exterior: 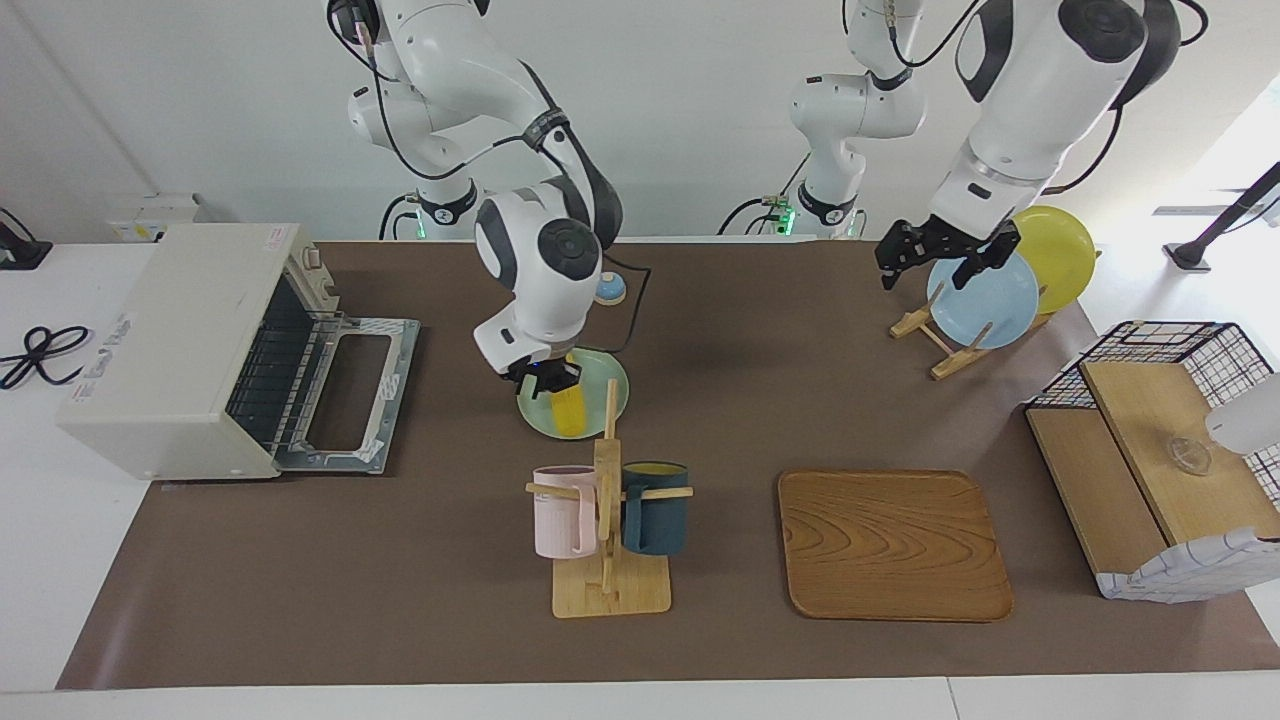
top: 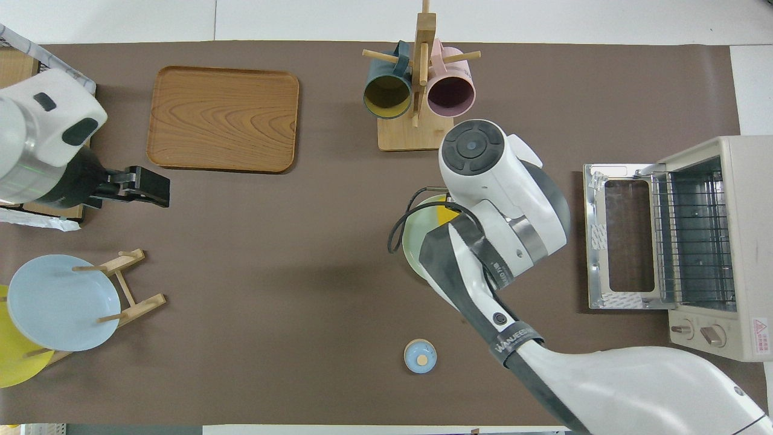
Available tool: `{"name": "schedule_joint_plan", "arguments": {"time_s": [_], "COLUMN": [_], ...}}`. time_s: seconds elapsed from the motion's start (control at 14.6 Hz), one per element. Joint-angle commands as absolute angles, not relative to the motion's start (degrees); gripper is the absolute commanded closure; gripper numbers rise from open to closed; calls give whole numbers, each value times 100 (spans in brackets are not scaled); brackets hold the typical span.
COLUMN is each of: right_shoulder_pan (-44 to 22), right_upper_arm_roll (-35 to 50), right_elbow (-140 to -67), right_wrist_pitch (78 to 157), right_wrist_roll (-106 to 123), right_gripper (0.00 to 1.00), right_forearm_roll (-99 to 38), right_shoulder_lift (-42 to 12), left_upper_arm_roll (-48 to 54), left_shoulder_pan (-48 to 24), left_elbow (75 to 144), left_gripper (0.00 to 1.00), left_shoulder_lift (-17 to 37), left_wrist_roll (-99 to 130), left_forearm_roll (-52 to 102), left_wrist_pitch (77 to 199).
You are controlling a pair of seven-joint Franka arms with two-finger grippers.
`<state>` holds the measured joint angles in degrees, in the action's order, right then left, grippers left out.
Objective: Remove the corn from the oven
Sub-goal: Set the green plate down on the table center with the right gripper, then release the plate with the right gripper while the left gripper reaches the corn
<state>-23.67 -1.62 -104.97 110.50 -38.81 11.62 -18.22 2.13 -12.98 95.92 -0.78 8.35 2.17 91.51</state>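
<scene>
The corn point(exterior: 568, 408) lay on the pale green plate point(exterior: 610, 395), out of the oven point(exterior: 190, 345) – whose door hung open – toward the left arm's end of the table. The right gripper point(exterior: 545, 378) stood over the cob's robot-side end, wrist pointing down; whether its fingers gripped it I could not tell. The left gripper point(exterior: 935, 255) waited spread wide over the table between the wooden tray and the blue plate point(exterior: 985, 300).
</scene>
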Motion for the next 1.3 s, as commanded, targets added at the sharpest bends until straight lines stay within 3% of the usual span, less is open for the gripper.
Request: {"name": "schedule_joint_plan", "arguments": {"time_s": [0.0, 0.21, 0.41, 0.55, 0.82, 1.23], "right_shoulder_pan": [-1760, -1250, -766, -590, -589, -572], "right_upper_arm_roll": [-105, -106, -105, -114, -114, -114], "right_elbow": [-11258, -11346, -11767, -12040, -11945, -10987], "right_wrist_pitch": [11513, 11522, 12030, 12461, 12340, 10374], "right_wrist_roll": [-3429, -2981, -2392, -2163, -2022, -1320], "right_gripper": [97, 100, 100, 100, 100, 100], "right_forearm_roll": [1266, 1274, 1274, 1274, 1650, 1907], "right_shoulder_lift": [-1486, -1485, -1415, -1389, -1406, -1126], "left_upper_arm_roll": [141, 141, 141, 141, 141, 132], "left_shoulder_pan": [-1555, -1958, -2512, -2951, -3716, -4429], "left_elbow": [10036, 10282, 10467, 10712, 10758, 10355], "left_gripper": [0, 0, 0, 0, 0, 0], "left_shoulder_lift": [-316, -352, -291, -220, 262, 1273], "left_wrist_roll": [853, 1141, 1834, 2440, 3513, 4789], "left_forearm_roll": [491, 589, 589, 598, 598, 589], "left_wrist_pitch": [9465, 9799, 10238, 10772, 11687, 12744]}}
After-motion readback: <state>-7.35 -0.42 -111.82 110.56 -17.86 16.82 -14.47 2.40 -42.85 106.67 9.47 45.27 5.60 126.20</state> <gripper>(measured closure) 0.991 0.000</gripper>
